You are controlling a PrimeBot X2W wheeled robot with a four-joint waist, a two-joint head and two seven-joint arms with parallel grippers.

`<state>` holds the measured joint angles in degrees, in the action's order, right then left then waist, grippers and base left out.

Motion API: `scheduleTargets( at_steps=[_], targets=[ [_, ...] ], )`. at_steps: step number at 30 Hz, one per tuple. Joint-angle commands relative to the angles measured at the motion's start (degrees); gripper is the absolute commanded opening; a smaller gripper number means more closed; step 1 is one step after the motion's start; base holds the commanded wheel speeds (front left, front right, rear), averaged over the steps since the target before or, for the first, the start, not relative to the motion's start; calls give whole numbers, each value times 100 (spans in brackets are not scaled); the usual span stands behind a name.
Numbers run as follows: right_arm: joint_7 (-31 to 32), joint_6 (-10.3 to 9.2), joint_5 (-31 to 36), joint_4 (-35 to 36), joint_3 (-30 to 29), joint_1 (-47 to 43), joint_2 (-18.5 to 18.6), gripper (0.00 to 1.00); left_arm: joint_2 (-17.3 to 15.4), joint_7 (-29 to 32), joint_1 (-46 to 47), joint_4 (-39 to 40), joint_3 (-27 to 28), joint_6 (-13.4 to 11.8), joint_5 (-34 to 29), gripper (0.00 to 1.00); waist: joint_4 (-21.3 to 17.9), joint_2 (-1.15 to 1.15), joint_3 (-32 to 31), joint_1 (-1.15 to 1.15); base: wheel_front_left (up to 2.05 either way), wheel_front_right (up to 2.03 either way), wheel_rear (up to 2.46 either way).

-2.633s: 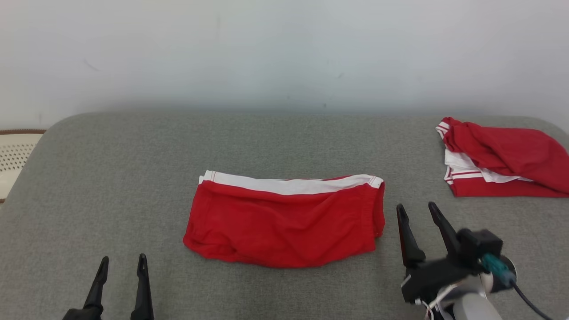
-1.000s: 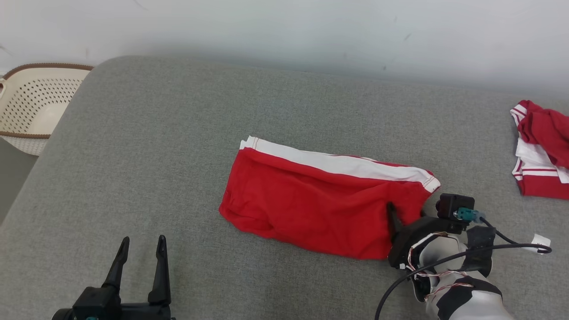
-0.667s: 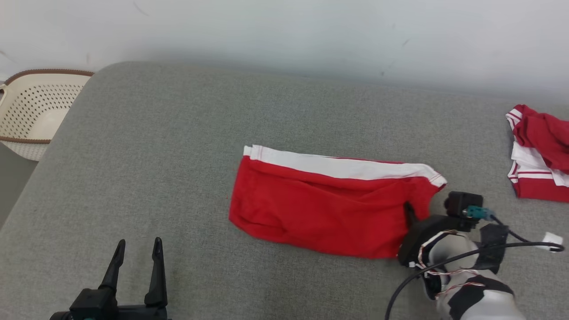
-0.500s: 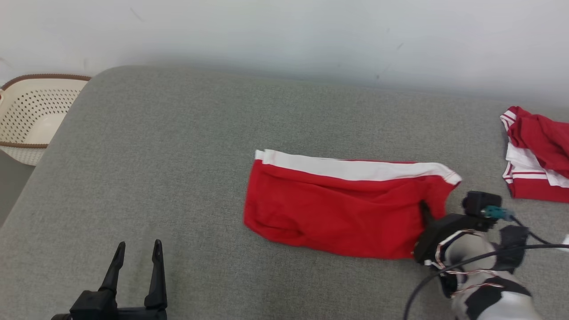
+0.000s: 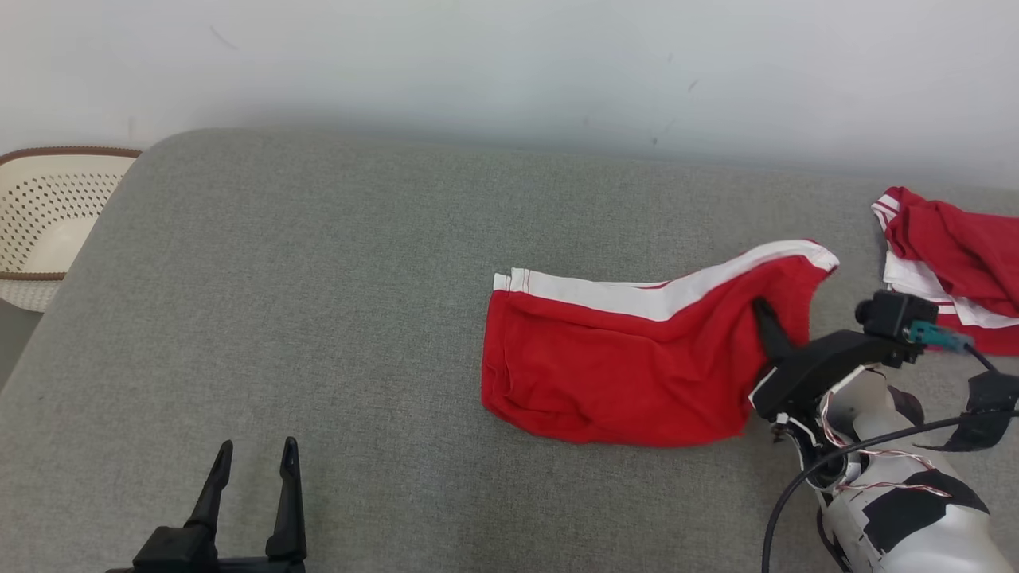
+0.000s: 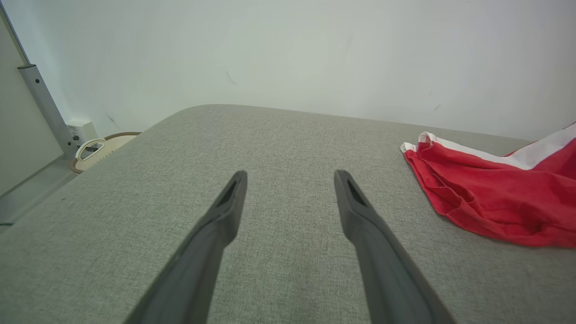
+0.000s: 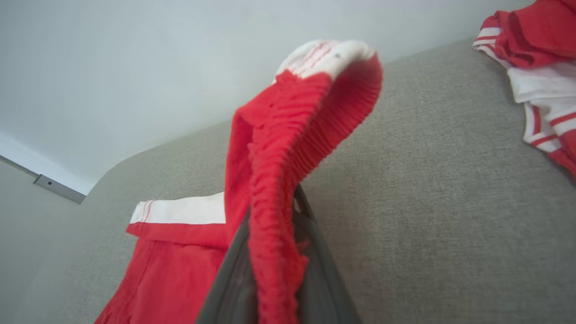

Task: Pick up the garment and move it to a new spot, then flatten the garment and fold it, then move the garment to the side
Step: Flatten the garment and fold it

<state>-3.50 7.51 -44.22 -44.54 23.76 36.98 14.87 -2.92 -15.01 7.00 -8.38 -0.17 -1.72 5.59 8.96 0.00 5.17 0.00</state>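
Observation:
The garment (image 5: 955, 239), a crumpled red jersey with white panels and red-and-white striped trim, lies at the far right of the grey cushion; the right wrist view shows the garment (image 7: 535, 27) at its top right. My right gripper (image 5: 768, 318) is not on it. It is shut on the gathered waistband end of smaller red shorts (image 5: 621, 366) with a white side stripe, and that end is lifted off the cushion. The shorts (image 7: 288, 126) rise between my right gripper (image 7: 274, 211) fingers. My left gripper (image 5: 258, 454) stands open at the lower left, nothing between its fingers.
The grey padded surface (image 5: 318, 278) runs back to a pale wall. A cream perforated basket (image 5: 40, 207) sits off its left edge. In the left wrist view my left gripper (image 6: 291, 180) points over bare cushion, with the shorts (image 6: 490, 202) to its right.
My right gripper has shut on the right end of the shorts, lifted it and dragged the shorts rightward. The camera has shifted too. The left gripper stays open.

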Motion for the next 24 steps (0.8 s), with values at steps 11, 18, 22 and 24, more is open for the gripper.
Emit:
scheduleTargets(
  at_steps=[11, 18, 22, 24],
  targets=[
    [479, -5, -602, 805, 530, -10, -224, 0, -1, -20, 68, -75, -213, -19, 177, 100, 337, 0, 62, 0, 0, 0, 0],
    [511, -5, -388, 305, 631, 289, -470, 0, -1, -20, 124, -137, -420, -55, 281, 100, 638, 0, 137, 0, 0, 0, 0],
    [498, -4, -308, -18, 581, 411, -607, 0, 0, -20, 172, -159, -526, -91, 352, 100, 759, 0, 177, 0, 0, 0, 0],
    [487, -4, -248, -241, 551, 488, -639, 0, -1, -20, 203, -167, -596, -105, 397, 100, 830, 0, 195, 0, 0, 0, 0]
  ],
)
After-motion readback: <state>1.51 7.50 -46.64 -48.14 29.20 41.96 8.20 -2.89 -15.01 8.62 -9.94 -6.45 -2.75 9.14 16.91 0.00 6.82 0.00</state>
